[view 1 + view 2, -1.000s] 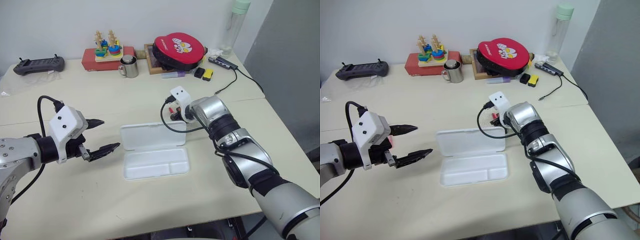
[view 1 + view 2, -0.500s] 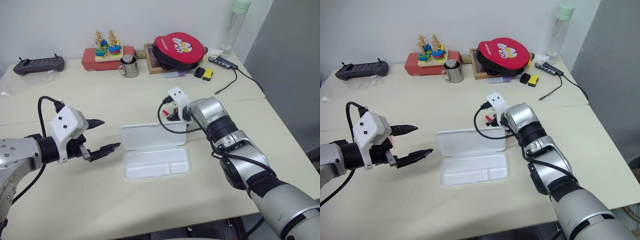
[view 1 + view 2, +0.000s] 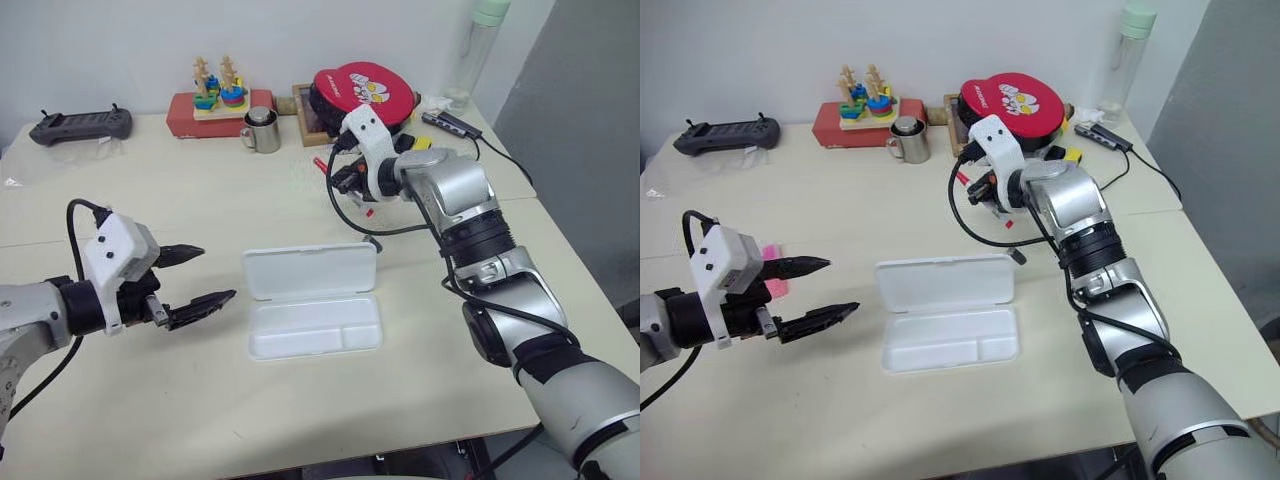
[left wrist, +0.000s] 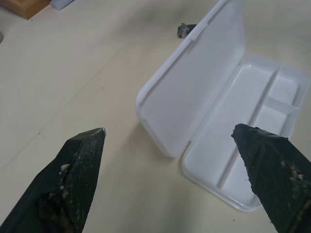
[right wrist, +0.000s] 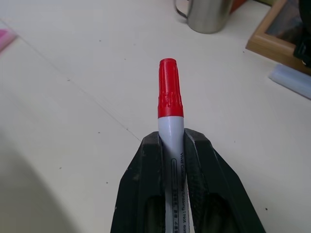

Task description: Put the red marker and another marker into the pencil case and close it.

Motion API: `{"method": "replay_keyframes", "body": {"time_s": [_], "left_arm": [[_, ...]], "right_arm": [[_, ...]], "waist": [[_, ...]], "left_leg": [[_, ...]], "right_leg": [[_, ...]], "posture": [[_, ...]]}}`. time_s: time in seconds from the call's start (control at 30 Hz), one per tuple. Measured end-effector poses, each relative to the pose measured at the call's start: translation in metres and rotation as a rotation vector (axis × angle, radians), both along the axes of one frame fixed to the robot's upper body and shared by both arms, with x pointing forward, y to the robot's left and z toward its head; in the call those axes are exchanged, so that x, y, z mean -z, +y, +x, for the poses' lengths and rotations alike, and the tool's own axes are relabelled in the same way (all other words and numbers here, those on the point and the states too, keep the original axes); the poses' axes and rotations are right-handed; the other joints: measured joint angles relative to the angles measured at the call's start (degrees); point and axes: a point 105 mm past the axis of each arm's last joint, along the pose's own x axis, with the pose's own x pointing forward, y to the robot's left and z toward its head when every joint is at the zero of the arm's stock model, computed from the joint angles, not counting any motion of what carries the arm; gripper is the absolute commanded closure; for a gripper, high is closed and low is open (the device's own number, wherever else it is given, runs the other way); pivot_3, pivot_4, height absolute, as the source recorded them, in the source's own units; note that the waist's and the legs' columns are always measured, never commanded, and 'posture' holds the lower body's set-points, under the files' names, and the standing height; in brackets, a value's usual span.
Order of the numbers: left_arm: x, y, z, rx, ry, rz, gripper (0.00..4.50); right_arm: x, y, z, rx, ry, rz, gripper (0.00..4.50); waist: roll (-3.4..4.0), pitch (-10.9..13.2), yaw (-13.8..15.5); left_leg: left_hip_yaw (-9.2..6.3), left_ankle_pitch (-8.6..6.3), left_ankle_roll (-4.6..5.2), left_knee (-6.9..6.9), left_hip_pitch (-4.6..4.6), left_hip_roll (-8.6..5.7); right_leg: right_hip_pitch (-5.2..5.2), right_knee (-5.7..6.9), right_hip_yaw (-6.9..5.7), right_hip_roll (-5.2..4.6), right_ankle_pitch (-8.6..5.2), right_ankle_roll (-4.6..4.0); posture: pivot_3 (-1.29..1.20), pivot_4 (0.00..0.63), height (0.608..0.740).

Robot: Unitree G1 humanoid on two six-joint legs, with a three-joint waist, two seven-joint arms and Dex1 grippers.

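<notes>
Left eye view: the pencil case (image 3: pixel 312 300) lies open near the middle of the bench (image 3: pixel 250 190), lid standing at its far edge, tray empty. The right gripper (image 3: pixel 338 178) hangs in the air at about 1 o'clock from the case, clamped on the red marker (image 3: pixel 352 200), whose red tail end pokes out below it. The left gripper (image 3: pixel 195 275) sits at 9 o'clock of the case, near it but not touching, jaws spread wide and holding nothing.

Right eye view: the pink highlighter (image 3: pixel 773 275), which I take to be the second marker, lies on the bench at 9 o'clock of the case, just beyond the left gripper and partly hidden by it.

Left wrist view: both black fingers (image 4: pixel 73 179) stand wide apart, with the open case and its bare divided tray between and ahead of them.

Right wrist view: the fingers are pinched narrow around the white barrel, and the red cap juts clear of the tips.

My judgement: the first pick is done and nothing is in the case yet. Left to do: lay the red marker in the tray, fetch and place the highlighter, then fold the lid shut.
</notes>
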Motion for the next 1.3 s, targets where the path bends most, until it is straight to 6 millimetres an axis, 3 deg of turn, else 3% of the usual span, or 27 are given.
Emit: {"method": "replay_keyframes", "body": {"time_s": [0.13,0.27,0.5,0.57,0.77,1.13,1.3], "left_arm": [[-0.002,0.001,0.001,-0.007,-0.004,-0.008,0.0],[0.001,0.005,0.002,-0.018,0.001,-0.002,0.0],[0.004,0.009,0.007,-0.022,0.006,0.0,0.0],[0.006,0.01,0.01,-0.015,0.007,0.001,0.0],[0.01,0.013,0.019,0.008,0.025,0.023,0.0],[0.014,0.016,0.031,0.042,0.043,0.054,0.0],[0.013,0.014,0.032,0.054,0.035,0.058,0.0]], "right_arm": [[-0.023,-0.01,-0.019,-0.136,-0.091,-0.035,4.25],[-0.049,-0.015,-0.066,-0.397,-0.146,-0.042,4.25],[-0.044,-0.022,-0.122,-0.685,-0.068,-0.016,4.25],[-0.034,-0.026,-0.131,-0.707,-0.054,-0.037,4.25],[0.028,-0.017,-0.136,-0.694,0.077,-0.106,4.25],[0.095,0.01,-0.134,-0.674,0.054,-0.235,4.25],[0.105,0.016,-0.13,-0.661,0.026,-0.256,4.25]], "waist": [[0.03,0.0,0.1],[0.03,0.0,0.2],[0.04,0.0,0.2],[-0.01,0.0,0.3],[0.0,0.0,0.2],[-0.02,0.0,0.2],[-0.03,0.0,0.2]], "left_leg": [[-0.01,0.0,0.0,0.01,-0.03,0.0],[-0.05,0.0,0.0,0.0,-0.06,0.0],[-0.01,0.0,0.0,0.05,0.03,0.0],[-0.05,0.0,0.0,0.04,0.12,0.0],[0.04,0.0,0.0,0.06,0.15,-0.01],[-0.01,0.01,-0.01,0.06,0.04,-0.01],[-0.02,0.01,-0.01,0.08,0.04,-0.01]], "right_leg": [[0.0,-0.03,-0.02,-0.01,0.0,0.01],[0.0,-0.04,-0.05,-0.03,-0.03,0.04],[0.06,0.01,-0.02,-0.03,-0.03,0.04],[0.17,0.01,-0.05,-0.02,-0.03,0.04],[0.16,0.01,0.03,-0.02,-0.03,0.05],[0.08,0.0,-0.01,-0.02,-0.03,0.04],[0.09,0.0,-0.02,-0.02,-0.03,0.04]], "posture": [[0.0,0.15,0.74],[0.0,0.15,0.74],[0.0,0.15,0.74],[0.0,0.15,0.74],[0.0,0.15,0.74],[0.0,0.15,0.74],[0.0,0.15,0.74]]}}
